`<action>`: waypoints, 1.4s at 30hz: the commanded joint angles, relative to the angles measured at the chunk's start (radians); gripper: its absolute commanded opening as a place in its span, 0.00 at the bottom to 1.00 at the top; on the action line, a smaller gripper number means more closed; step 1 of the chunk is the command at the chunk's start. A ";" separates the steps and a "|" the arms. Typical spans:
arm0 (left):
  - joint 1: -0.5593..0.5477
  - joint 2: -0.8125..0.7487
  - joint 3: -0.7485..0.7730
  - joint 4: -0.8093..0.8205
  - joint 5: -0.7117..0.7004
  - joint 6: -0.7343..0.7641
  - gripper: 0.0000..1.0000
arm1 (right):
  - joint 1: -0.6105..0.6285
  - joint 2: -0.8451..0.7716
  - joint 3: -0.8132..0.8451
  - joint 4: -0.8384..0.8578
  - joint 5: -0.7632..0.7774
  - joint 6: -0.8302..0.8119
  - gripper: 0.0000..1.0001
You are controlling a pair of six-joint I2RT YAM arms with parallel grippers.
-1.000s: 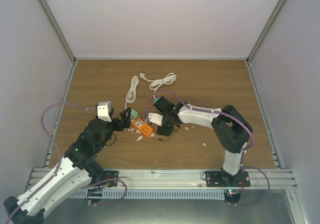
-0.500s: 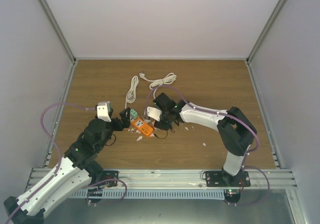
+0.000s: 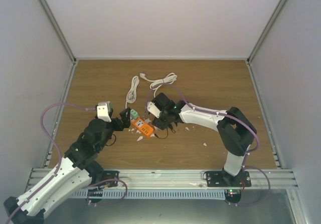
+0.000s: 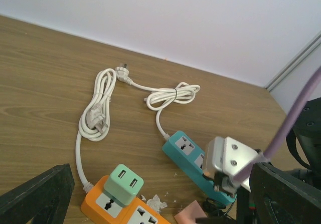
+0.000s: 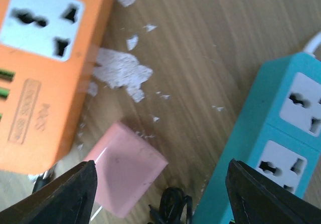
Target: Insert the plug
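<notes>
The black plug itself does not show clearly; only a black coiled cord (image 5: 172, 209) shows between my right fingers, also seen as a thin wire in the top view (image 3: 161, 135). My right gripper (image 5: 160, 201) is open and empty, low over the table, with a pink block (image 5: 125, 173) between its fingers. The teal power strip (image 5: 281, 134) lies to its right and shows in the left wrist view (image 4: 186, 156). The top view hides it under my right arm. My left gripper (image 4: 160, 211) is open and empty, just left of the orange strip (image 3: 143, 128).
The orange power strip (image 4: 120, 213) carries a green adapter (image 4: 123, 184). A long white cord (image 4: 100, 111) with a white plug lies coiled behind the strips. White scraps (image 5: 120, 68) litter the wood. My right arm's metal camera mount (image 4: 231, 159) hangs over the teal strip.
My right arm has moved back and up a little. My left arm has not moved.
</notes>
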 commanded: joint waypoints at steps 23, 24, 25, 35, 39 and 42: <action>0.006 0.015 -0.015 0.039 -0.028 -0.011 0.99 | 0.069 0.094 0.022 0.000 0.086 0.380 0.60; 0.006 0.016 -0.013 0.040 -0.028 -0.011 0.99 | 0.070 0.096 0.021 -0.001 0.092 0.387 0.60; 0.006 0.016 -0.014 0.040 -0.028 -0.011 0.99 | 0.072 0.098 0.019 -0.002 0.098 0.396 0.60; 0.006 0.016 -0.014 0.038 -0.031 -0.013 0.99 | 0.072 0.077 -0.047 0.003 0.125 0.470 0.60; 0.007 0.016 -0.015 0.037 -0.032 -0.013 0.99 | 0.072 0.065 -0.083 0.017 0.121 0.483 0.57; 0.007 0.015 -0.017 0.036 -0.035 -0.014 0.99 | 0.074 0.060 -0.102 0.035 0.125 0.476 0.56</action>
